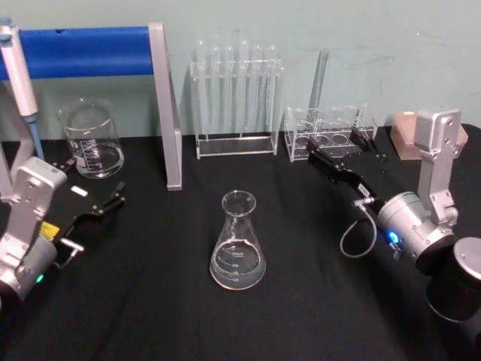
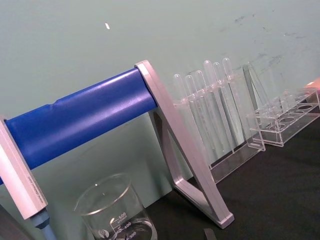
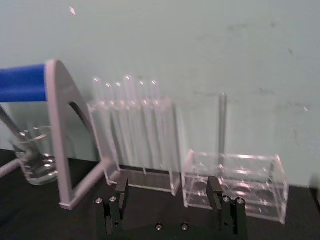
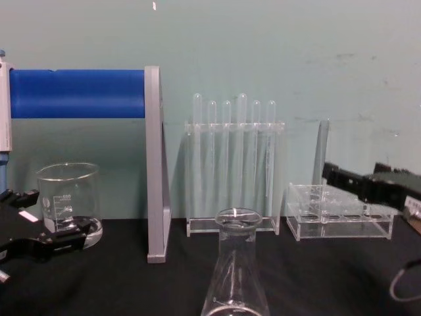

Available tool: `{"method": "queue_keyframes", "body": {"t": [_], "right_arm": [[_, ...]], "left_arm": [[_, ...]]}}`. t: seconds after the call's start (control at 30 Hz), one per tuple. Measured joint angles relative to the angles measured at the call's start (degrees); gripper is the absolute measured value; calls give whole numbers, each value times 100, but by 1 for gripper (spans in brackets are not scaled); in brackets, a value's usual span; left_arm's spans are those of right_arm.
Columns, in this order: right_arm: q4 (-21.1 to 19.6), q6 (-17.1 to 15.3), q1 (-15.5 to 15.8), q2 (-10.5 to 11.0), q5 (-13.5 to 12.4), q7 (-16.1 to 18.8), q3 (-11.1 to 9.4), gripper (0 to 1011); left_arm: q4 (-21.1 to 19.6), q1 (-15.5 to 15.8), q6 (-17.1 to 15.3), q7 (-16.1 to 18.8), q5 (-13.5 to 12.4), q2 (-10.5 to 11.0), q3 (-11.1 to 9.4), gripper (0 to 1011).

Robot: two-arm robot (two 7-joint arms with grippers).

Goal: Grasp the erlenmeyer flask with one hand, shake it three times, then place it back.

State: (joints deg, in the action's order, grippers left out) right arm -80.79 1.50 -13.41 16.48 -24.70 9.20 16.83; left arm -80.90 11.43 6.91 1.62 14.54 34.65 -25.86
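- The black table (image 1: pixel 301 316) carries everything, with bare cloth all around the flask.
- The blue bar on its grey stand (image 1: pixel 161 98) rises at the back left, well apart from the flask and out of any likely path.
- The right gripper (image 1: pixel 366 140), the long black one at the end of the silver wrist, sits at the back right, its tips close to the low clear rack (image 1: pixel 331 131). In the right wrist view its fingers (image 3: pixel 120 192) are spread wide with nothing between them.
- The left gripper (image 1: pixel 120 192) rests at the left edge of the table, near the beaker (image 1: pixel 92 139); its fingers are spread too, holding nothing.
- The flask (image 1: pixel 237 242) stands upright near the middle of the table, long axis vertical, with a little clear liquid in its wide base. It lies forward and to the left of the right gripper's fingers, toward the robot's body, and the two are well apart.
- Both arms look about equally far from the flask. The right gripper points away from it, toward the wall, so I judge it must pull back and turn before the fingers can close on the narrow neck.
- The tall rack of test tubes (image 1: pixel 237 98) stands behind the flask, well apart. The low rack and its single upright tube (image 1: pixel 321 79) are the nearest things the right gripper could knock.
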Motion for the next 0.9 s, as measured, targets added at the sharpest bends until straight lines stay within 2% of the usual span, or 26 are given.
{"method": "queue_keyframes", "body": {"t": [0.33, 0.67, 0.9], "right_arm": [[245, -413, -24, -257, 307, -433, -36, 1000], [403, -715, -32, -341, 558, -475, -19, 1000], [372, -866, 6, -377, 609, -418, -95, 1000]], "left_arm": [[0, 0, 0, 0, 1, 0, 0, 1001], [0, 0, 0, 0, 0, 0, 0, 1001], [0, 0, 0, 0, 1, 0, 0, 1001]]}}
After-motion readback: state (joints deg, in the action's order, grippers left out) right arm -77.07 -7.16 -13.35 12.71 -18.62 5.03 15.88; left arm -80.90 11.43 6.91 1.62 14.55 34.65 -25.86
